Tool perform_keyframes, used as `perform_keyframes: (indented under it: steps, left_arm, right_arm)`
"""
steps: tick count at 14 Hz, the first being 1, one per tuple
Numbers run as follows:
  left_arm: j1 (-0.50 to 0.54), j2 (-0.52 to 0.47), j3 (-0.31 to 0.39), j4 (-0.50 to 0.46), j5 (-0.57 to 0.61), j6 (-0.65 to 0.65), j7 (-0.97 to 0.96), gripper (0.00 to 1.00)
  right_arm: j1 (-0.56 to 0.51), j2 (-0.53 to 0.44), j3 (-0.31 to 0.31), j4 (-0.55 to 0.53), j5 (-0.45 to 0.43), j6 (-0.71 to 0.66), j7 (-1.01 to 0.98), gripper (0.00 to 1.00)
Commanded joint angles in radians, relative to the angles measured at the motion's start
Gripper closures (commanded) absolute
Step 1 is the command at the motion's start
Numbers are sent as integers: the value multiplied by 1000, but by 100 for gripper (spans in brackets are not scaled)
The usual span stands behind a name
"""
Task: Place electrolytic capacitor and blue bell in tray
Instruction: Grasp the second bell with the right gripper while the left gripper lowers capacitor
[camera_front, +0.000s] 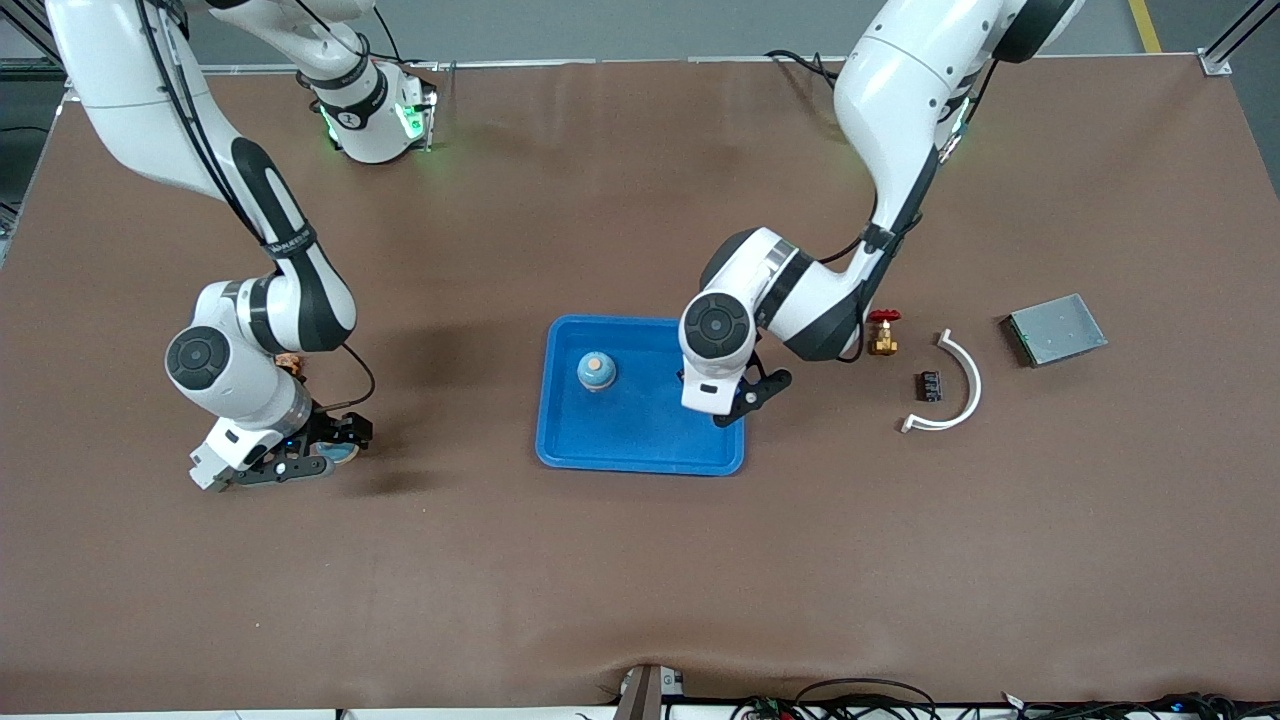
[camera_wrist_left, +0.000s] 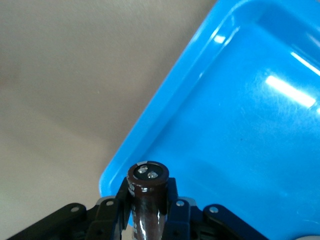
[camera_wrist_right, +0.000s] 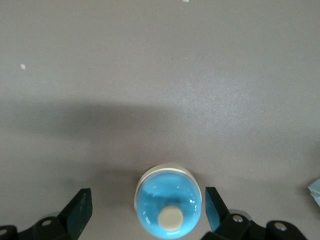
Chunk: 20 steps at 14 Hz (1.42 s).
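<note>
Front view: L gripper (camera_front: 735, 408) hangs low over the tray (camera_front: 640, 466), at the corner farthest from the front camera on the left arm's end; what it holds is hidden by the wrist here. A blue dome w/ a tan knob (camera_front: 596, 370) sits inside the tray, toward the right arm's end. R gripper (camera_front: 328, 452) hovers above the table, well apart from the tray toward the right arm's end, w/ a pale blue thing (camera_front: 341, 457) at its tips. Valve (camera_front: 883, 334), small black part (camera_front: 930, 385), white curved strip (camera_front: 955, 385) and grey plate (camera_front: 1057, 328) lie toward the left arm's end, out of the way. Left wrist view: the fingers (camera_wrist_left: 171, 194) clamp the electrolytic capacitor (camera_wrist_left: 148, 197), a dark brown cylinder, terminals facing out. It's over the tray floor (camera_wrist_left: 240, 125) but close to the corner rim. Risk: if released here it's a round body, so it may roll or bounce, clip the rim and end up outside; better to go further in and lower. Right wrist view: the blue bell (camera_wrist_right: 168, 208) stands upright on the bare table between the fingers (camera_wrist_right: 80, 214), which are spread wide, not touching it. Risk: the dome is smooth and curved, so a high or off-centre close could squeeze it out or tip it; a weak grip could drop it on the long carry to the tray.
</note>
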Motion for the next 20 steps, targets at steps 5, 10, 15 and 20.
perform_keyframes:
  steps: [5, 10, 15, 20]
  left_arm:
    - [-39, 39, 11, 9, -15, 53, -24, 100]
    - [-40, 68, 11, 8, -10, 57, -24, 100]
    - [-49, 71, 11, 6, -9, 81, -24, 100]
    - [-49, 70, 14, 4, 0, 81, -17, 13]
  right_arm:
    - [-64, 55, 25, 6, -2, 48, -64, 0]
    - [-64, 63, 26, 6, 9, 48, -61, 0]
    - [-57, 70, 27, 3, 38, 48, -63, 2]
    - [-49, 64, 40, 1, 64, 31, -22, 100]
